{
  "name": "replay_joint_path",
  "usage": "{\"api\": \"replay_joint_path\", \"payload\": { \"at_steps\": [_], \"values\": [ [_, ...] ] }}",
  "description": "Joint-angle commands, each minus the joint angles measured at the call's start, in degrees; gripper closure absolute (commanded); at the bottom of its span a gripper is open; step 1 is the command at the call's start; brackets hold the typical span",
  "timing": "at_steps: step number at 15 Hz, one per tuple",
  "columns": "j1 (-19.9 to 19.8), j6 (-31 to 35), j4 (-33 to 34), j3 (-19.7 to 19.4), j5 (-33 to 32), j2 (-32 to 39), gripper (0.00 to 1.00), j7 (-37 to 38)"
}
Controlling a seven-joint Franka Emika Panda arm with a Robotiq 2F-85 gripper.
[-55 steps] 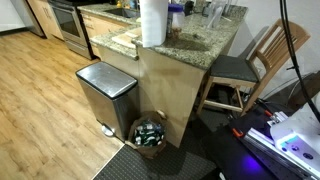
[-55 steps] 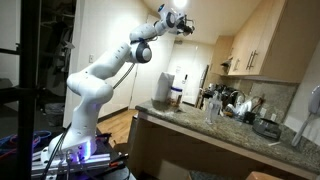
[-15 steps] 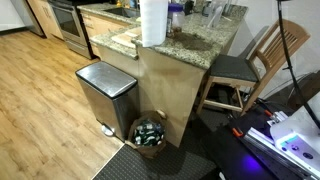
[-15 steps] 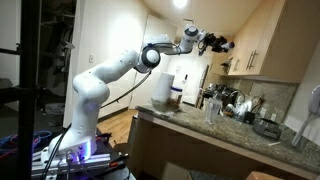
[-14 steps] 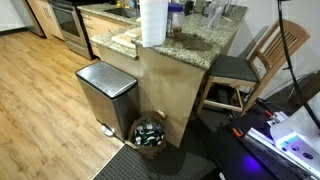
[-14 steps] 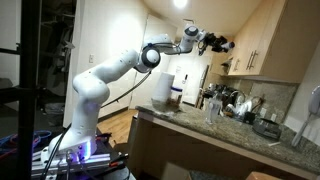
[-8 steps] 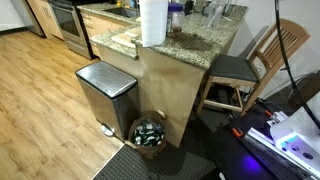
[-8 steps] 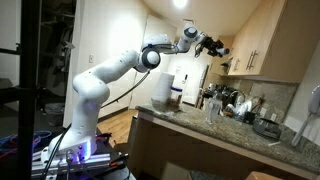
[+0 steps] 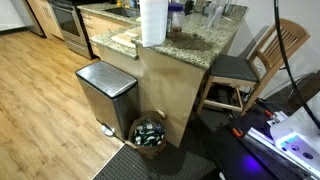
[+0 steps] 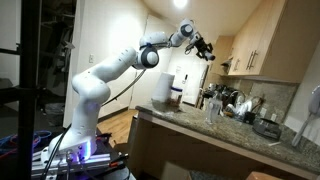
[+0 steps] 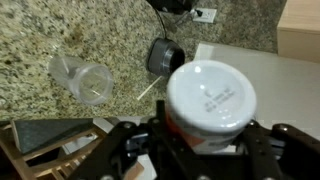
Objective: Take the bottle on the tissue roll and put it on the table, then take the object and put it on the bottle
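Observation:
In the wrist view my gripper [image 11: 210, 135] is shut on the bottle [image 11: 210, 95]. The bottle is white with a reddish label band, its round white end facing the camera. In an exterior view the gripper [image 10: 205, 48] hangs high above the table [image 10: 200, 125], up and to the right of the tall white tissue roll [image 10: 161, 87]. The roll [image 9: 153, 22] stands on the speckled granite table [image 9: 205, 42] near its edge. Which thing is the object I cannot tell.
Below the gripper stand a clear plastic cup [image 11: 82, 80] and a dark round container [image 11: 165, 55]. Several bottles and kitchen items [image 10: 230, 103] crowd the counter's back. A steel pedal bin [image 9: 105, 92], a basket [image 9: 150, 133] and a wooden chair [image 9: 255, 60] stand by the counter.
The arm has swung the gripper with the bottle sideways and clearly down, and the wrist has turned. The grip has not changed.

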Motion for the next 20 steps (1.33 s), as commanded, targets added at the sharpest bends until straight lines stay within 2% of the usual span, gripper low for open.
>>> {"api": "replay_joint_path", "payload": {
  "at_steps": [1,3,4,6,14,16,17,18,20],
  "values": [
    [-0.3,-0.7,0.0,1.2,0.7,-0.4,0.50,0.0],
    [-0.4,-1.5,0.0,1.8,1.3,-0.9,0.50,0.0],
    [-0.5,-1.5,0.0,1.9,1.3,-0.9,0.75,0.0],
    [-1.2,-3.6,-0.1,5.5,6.4,-1.3,0.75,3.3],
    [0.0,-3.1,-0.3,12.6,16.6,-2.0,0.75,20.0],
    [-0.4,-4.2,-0.9,14.2,19.1,-2.5,0.75,24.0],
    [0.5,-2.2,-0.6,12.5,16.4,-1.4,0.75,21.1],
    [0.5,-2.2,-0.7,12.7,16.4,-1.4,0.50,21.6],
    [0.6,-2.2,-0.7,12.7,16.4,-1.3,0.50,21.6]
  ]
}}
